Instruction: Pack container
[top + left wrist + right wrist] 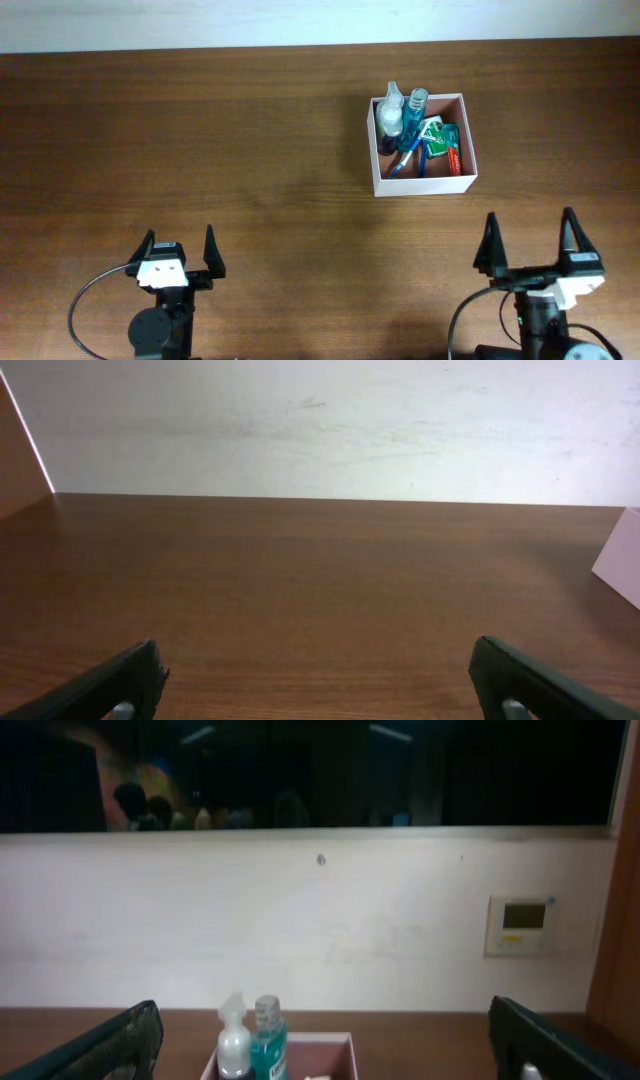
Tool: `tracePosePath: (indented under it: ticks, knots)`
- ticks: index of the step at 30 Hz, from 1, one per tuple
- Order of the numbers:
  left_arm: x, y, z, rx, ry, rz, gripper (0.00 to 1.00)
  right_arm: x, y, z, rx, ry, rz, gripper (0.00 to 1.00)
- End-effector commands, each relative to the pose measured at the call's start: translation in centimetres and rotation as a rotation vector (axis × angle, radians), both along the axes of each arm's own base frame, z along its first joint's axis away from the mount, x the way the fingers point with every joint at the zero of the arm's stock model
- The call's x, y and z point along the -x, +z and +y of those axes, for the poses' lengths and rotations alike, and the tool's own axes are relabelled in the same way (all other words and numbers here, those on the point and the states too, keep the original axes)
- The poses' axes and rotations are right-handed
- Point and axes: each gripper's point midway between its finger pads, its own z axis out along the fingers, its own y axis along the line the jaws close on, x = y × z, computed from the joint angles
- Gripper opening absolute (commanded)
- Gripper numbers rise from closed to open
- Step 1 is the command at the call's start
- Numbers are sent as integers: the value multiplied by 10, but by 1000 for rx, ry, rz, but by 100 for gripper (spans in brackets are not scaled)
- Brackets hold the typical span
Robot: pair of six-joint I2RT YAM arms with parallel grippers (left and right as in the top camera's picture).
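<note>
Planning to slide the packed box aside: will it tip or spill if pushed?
The container probably slides rather than tips: it sits low and flat on the smooth table. Its thin walls suggest light card that may flex. The spray bottle and blue bottle stand above the rim and could topple.

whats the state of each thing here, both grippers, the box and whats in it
left gripper: open, holding nothing
right gripper: open, holding nothing
container: open-top, partly filled, untouched by either gripper
spray bottle: standing in the container
teal bottle: standing in the container, right beside the spray bottle
green packet: lying in the container
</note>
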Motion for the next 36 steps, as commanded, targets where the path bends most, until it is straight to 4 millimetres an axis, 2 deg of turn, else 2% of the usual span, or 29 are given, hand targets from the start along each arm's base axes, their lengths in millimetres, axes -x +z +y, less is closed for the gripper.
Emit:
tracePosePath:
  ticks: [1, 9, 17, 20, 27, 31, 36]
  knots:
    - [0, -1, 1, -15, 5, 0, 100, -8, -20, 0, -6, 7, 31, 99]
    - [0, -1, 1, -16, 5, 0, 99, -21, -46, 10, 44, 43, 35, 99]
    - [0, -1, 1, -15, 5, 0, 100, -29, -69, 10, 39, 46, 83, 99]
    - [0, -1, 1, -15, 5, 0, 99, -33, -87, 10, 35, 48, 119, 99]
    - [0, -1, 1, -16, 5, 0, 99, -38, -109, 9, 31, 49, 163, 99]
    - [0, -1, 1, -15, 5, 0, 99, -39, -115, 9, 30, 49, 172, 99]
    - [0, -1, 1, -15, 5, 0, 99, -40, -112, 9, 33, 48, 140, 99]
